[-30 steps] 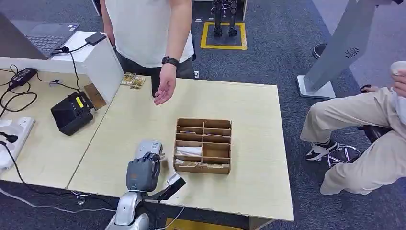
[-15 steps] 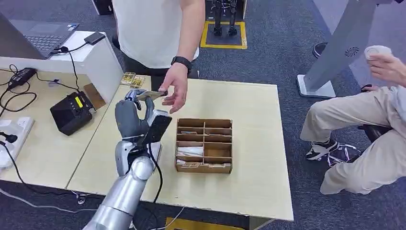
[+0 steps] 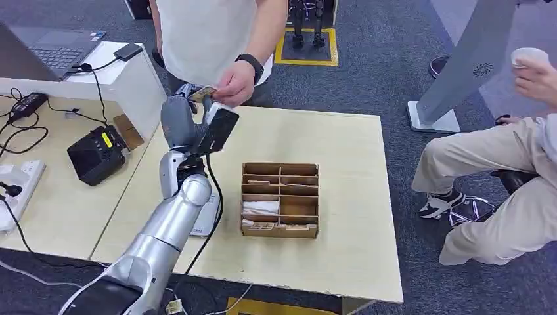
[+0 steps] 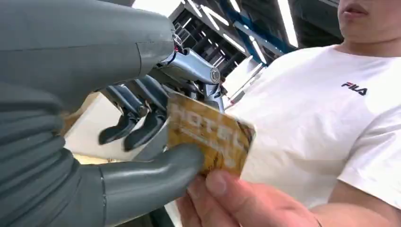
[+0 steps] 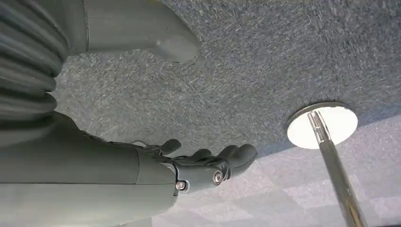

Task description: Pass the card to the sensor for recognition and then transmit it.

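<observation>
Gold and brown, the card [image 4: 210,139] reads "HOTEL" in pale letters and sits pinched in the left hand [image 3: 180,118], the thick grey thumb [image 4: 156,177] pressed on its face and the darker fingers [image 4: 137,123] curled behind it. Its long axis runs away from the hand toward the person in the white T-shirt [image 3: 203,33], and the free short end points at that person's chest. The person's hand [image 3: 233,84] meets the card from the far side — in the left wrist view a thumb [image 4: 222,187] lies on the card's lower edge just beside the robot's thumb, so both grips are on it at once. In the head view the card [image 3: 203,91] shows as a thin sliver held roughly level above the far edge of the table [image 3: 341,249], at the top of the raised left hand. A black phone-like device [image 3: 217,129] is mounted on the wrist just beside that hand. Nearer the robot than the hand, a wooden divided box [image 3: 279,200] rests on the table; off to the hand's left a black reader [image 3: 97,153] with a small lit display stands on the neighbouring desk. The right hand [image 5: 208,165] hangs over grey carpet — its fingers are spread and slightly bent, clasping nothing — near a round white base with a metal pole [image 5: 331,151].
</observation>
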You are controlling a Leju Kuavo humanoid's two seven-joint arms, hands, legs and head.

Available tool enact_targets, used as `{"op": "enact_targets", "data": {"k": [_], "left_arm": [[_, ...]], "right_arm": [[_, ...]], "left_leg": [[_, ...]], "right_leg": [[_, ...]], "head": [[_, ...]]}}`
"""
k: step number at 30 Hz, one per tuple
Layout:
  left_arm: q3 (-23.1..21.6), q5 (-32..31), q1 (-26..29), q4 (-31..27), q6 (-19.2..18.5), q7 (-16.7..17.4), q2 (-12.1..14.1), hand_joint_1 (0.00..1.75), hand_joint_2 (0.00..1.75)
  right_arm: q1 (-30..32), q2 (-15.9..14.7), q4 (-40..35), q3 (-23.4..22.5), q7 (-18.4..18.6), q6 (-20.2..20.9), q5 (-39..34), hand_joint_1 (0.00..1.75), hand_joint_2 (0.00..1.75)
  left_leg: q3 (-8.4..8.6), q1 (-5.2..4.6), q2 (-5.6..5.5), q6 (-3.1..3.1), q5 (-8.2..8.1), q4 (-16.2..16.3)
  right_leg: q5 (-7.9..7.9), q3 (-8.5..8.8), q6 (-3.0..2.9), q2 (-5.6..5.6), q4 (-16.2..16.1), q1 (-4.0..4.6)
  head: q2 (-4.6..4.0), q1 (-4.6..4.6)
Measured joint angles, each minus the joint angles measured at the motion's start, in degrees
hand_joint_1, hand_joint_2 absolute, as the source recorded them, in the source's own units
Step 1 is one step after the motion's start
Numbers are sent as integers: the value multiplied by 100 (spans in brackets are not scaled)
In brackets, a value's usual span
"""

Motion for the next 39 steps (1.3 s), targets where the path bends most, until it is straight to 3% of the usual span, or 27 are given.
{"op": "enact_targets", "data": {"k": [9,15,28,32,39], "left_arm": [[-46,605,-34,-22,68,-431,37,0,175],[-52,1087,271,-441,68,-749,118,0,175],[-352,2317,2081,-2311,-52,-1355,363,0,175],[-430,2718,2752,-2904,-94,-1897,446,0,175],[-579,2837,3560,-3565,-37,-2442,525,0,175]], "right_arm": [[-7,0,35,0,31,0,-94,0,175],[-7,0,35,0,118,0,-284,0,175],[-5,0,-50,0,332,0,-903,0,175],[-3,0,-127,-2,422,0,-1034,0,175],[1,0,-258,-2,512,0,-1113,0,175]], "left_leg": [[-4,3,-3,1,-1,-1],[-5,2,-2,1,-1,-2],[-10,1,0,5,-8,-2],[-10,0,3,5,-9,-2],[-10,-1,2,6,-12,-2]], "right_leg": [[-2,-1,0,-2,0,0],[-2,0,0,-2,1,0],[-10,-4,9,-1,-2,0],[-11,-7,9,0,-3,0],[-13,-7,11,-1,-4,0]], "head": [[0,0],[0,0],[0,2],[0,0],[0,0]]}}
